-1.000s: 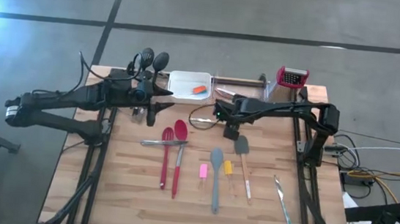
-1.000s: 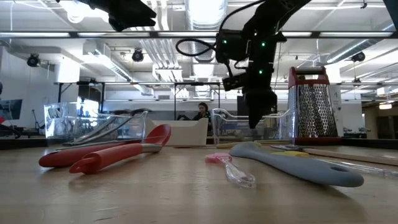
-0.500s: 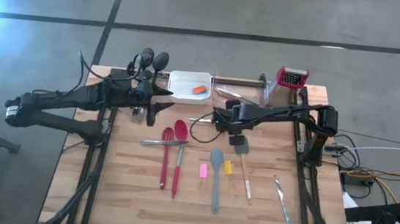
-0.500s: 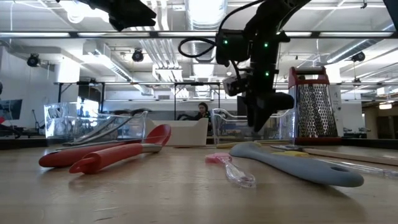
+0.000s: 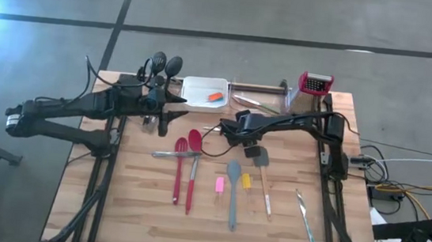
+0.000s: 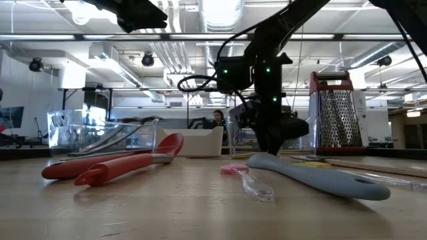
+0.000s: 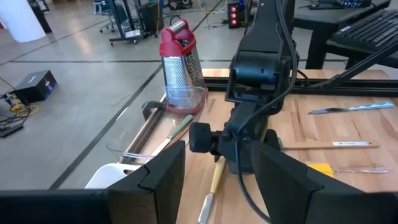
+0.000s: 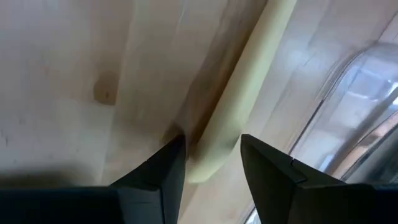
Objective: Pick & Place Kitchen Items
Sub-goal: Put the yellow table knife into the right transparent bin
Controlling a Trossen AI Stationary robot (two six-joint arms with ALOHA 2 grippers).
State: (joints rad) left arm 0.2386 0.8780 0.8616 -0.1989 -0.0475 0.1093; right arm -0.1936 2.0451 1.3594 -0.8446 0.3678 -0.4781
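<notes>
My right gripper [image 5: 231, 134] stands open, pointing steeply down just above the table. The free end of a pale handle [image 8: 208, 163], which lies flat on the wood beside a clear container [image 8: 348, 81], sits between its fingers. In the left wrist view the same handle [image 7: 214, 180] runs out from under that gripper. My left gripper [image 7: 217, 186] hangs open and empty, high over the table's far left [image 5: 171, 106]. Nearer the front lie two red utensils [image 5: 185, 170], a grey spatula [image 5: 232, 188], a black-headed spatula [image 5: 261, 173], a pink block [image 5: 219, 184], a yellow block [image 5: 247, 181] and a knife [image 5: 306, 217].
A white tray [image 5: 196, 83] with an orange block [image 5: 215, 97] stands at the far edge, and the red-topped grater [image 5: 315, 84] at the far right. Two black spoons [image 5: 166, 63] stick out at the far left. The clear container [image 7: 163, 127] holds another thin utensil.
My right gripper has sunk toward the table and drifted a little toward its left and near side, rolling its wrist on the way. It now hangs low over the wood beside the grey spatula's head.
</notes>
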